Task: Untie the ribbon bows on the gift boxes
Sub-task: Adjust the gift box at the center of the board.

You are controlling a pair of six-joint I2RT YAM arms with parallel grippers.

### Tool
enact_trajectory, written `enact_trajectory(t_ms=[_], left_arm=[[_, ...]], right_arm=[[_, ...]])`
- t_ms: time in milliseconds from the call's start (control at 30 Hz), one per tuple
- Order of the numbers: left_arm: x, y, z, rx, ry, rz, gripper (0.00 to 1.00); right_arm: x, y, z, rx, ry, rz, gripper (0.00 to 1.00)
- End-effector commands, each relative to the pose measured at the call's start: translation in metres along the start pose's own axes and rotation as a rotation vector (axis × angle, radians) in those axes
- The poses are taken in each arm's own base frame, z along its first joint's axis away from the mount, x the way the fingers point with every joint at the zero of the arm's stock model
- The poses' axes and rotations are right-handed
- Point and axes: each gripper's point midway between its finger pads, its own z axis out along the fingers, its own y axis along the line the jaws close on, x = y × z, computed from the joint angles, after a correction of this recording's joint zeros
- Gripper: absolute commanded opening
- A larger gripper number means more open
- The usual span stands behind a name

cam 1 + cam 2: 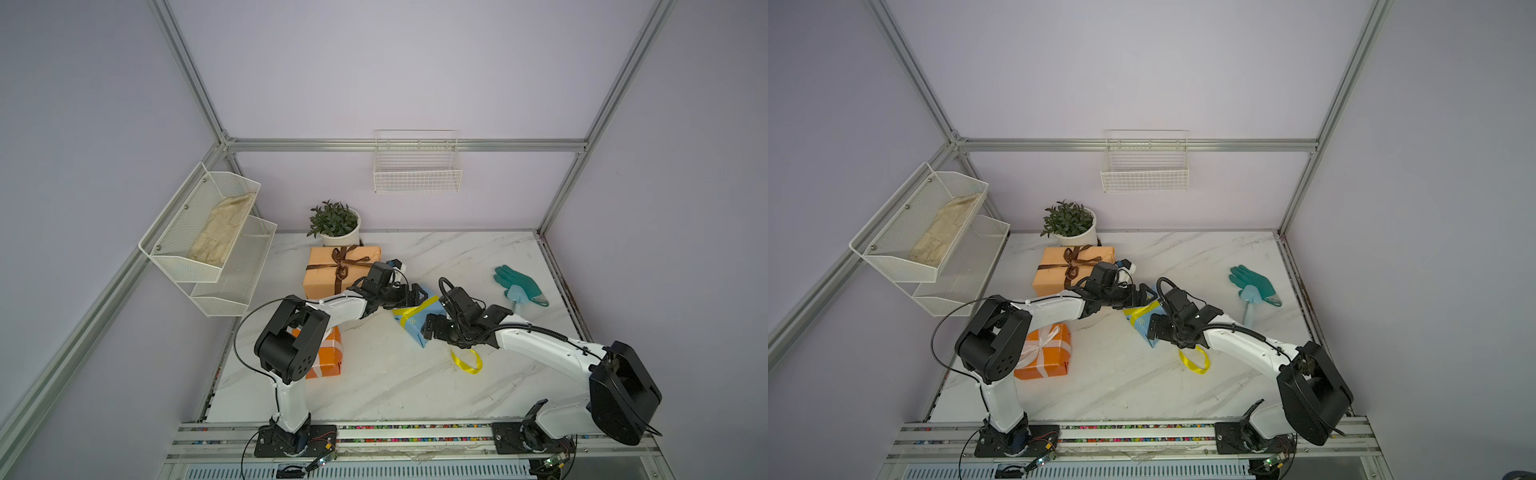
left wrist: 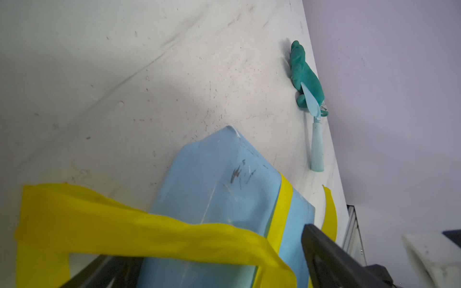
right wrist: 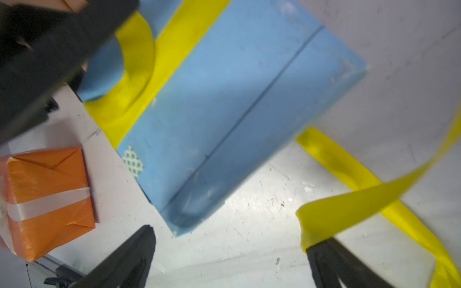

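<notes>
The jaws of the left gripper (image 2: 204,245) are seen spread wide, with nothing pinched. A corner of the light blue gift box (image 2: 212,189) lies between the two dark fingers (image 2: 324,251), and a band of the yellow ribbon (image 2: 124,219) is draped loosely across the gap. The jaws of the right gripper (image 3: 230,237) are likewise spread apart. A free end of the yellow ribbon (image 3: 361,199) rests against the tip of one finger (image 3: 331,264) but is not clamped.

In both top views the left gripper (image 1: 417,293) is placed over the far end of the light blue gift box (image 1: 415,334), and the right gripper (image 1: 430,328) over its right edge. The yellow ribbon is seen loose: one band is wrapped around the box, and a loop (image 1: 467,361) lies on the marble tabletop (image 1: 374,386) just beside the box's near right corner.

The bright orange gift box (image 1: 1046,359), with its white ribbon bow (image 1: 1038,345) tied, is found to the left of the blue box and nearer the front, partly hidden by the left arm (image 1: 1054,309). The pale peach-orange gift box (image 1: 322,280), with the dark brown bow (image 1: 341,266) tied on top, is placed beyond the blue box to the left. A potted plant (image 1: 336,226) stands farther back on the same side. A teal glove (image 1: 515,280) with a light blue trowel (image 1: 518,299) laid across it is seen well apart to the right of the blue box.
</notes>
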Motion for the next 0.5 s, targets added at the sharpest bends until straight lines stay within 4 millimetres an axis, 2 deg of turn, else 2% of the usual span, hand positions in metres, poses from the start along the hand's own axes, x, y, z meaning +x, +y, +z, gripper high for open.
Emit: enact_trajectory(t_ms=[0,33,200,467], left_arm=[[0.004,-0.027,-0.014,0.119,0.003,-0.054,0.96],[0.007,-0.030,-0.014,0.137,0.006,-0.068,0.95],[0.022,-0.034,-0.021,0.149,0.016,-0.115,0.95],[0.049,-0.034,-0.035,0.159,0.050,-0.187,0.96]], right_arm=[[-0.017,-0.007,0.002,-0.007,-0.050,0.009,0.94],[-0.022,-0.005,0.002,-0.046,-0.062,0.030,0.93],[-0.038,-0.022,0.005,-0.179,-0.083,0.154,0.89],[-0.080,-0.058,-0.010,-0.128,-0.197,0.239,0.89]])
